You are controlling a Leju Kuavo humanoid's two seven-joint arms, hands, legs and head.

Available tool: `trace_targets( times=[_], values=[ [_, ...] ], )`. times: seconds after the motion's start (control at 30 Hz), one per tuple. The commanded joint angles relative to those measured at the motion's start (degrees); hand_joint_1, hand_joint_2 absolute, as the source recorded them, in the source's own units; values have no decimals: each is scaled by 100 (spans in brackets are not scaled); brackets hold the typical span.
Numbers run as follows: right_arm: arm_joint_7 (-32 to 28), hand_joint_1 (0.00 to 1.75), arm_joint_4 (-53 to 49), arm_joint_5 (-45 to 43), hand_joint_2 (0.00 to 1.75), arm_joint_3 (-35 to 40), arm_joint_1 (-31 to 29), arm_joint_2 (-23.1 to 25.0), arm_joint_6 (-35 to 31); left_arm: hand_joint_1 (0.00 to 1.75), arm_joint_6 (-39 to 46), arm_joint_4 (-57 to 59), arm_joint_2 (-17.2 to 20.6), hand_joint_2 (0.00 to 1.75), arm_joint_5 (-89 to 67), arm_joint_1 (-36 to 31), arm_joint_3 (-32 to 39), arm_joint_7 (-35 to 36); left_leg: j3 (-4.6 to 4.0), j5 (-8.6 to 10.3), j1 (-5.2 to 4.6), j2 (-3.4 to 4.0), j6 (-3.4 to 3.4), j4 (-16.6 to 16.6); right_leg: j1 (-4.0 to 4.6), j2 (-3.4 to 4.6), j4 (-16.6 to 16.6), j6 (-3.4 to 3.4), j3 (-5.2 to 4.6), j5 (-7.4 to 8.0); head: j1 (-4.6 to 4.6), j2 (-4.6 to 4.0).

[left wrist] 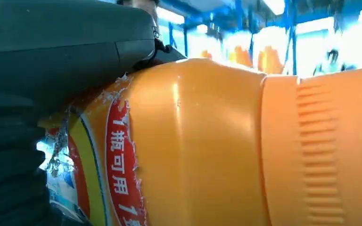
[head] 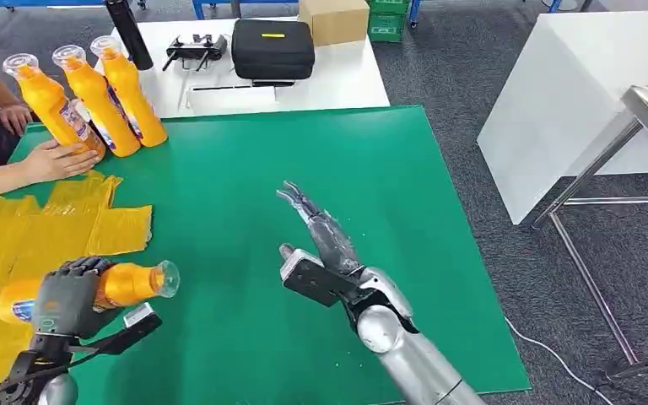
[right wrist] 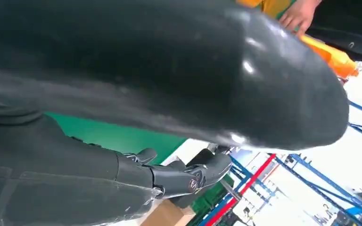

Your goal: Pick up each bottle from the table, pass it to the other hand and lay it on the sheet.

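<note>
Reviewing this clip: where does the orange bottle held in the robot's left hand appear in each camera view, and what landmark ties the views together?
Head view: lower left, the held bottle lies sideways in the left hand, cap pointing right, above the yellow sheet.
Left wrist view: the bottle spans most of the picture, ribbed cap to the right.
Right wrist view: not in it.
Shared landmark: the green mat, also in the right wrist view.

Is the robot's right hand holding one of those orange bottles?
No, the right hand is open and empty above the green mat; the left hand grips the bottle.
</note>
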Motion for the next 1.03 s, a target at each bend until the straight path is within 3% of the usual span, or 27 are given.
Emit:
trace_targets(
  times=[0.03, 0.73, 0.77, 1.03],
  values=[
    [18, 0, 167, -56, 0, 152, -192, -223, 27, 175, -157, 1510, 227, 175, 119, -545, -235, -21, 29, -11, 2, -7, -10, -2, 2, -9, -4, -2, 34, -14, 2, 0],
    [24, 0, 206, -26, 0, 119, -153, -232, 13, 175, -548, 2286, 356, 175, -1, -938, -90, 211, 26, -8, 3, -1, -10, -1, 3, 0, -3, -3, 29, -8, 0, 0],
    [26, 0, 210, -14, 0, 109, -145, -227, 5, 0, -514, 2299, 326, 175, 53, -956, -51, 185, 32, -12, 4, 1, -13, 1, 3, 0, -1, -3, 35, -11, 0, 0],
    [27, 0, 229, -3, 0, 98, -143, -233, 2, 0, -602, 2311, 310, 175, 53, -1015, -92, 180, 34, -10, 2, 1, -11, -1, 1, 1, -2, -3, 38, -10, 2, 0]
  ],
)
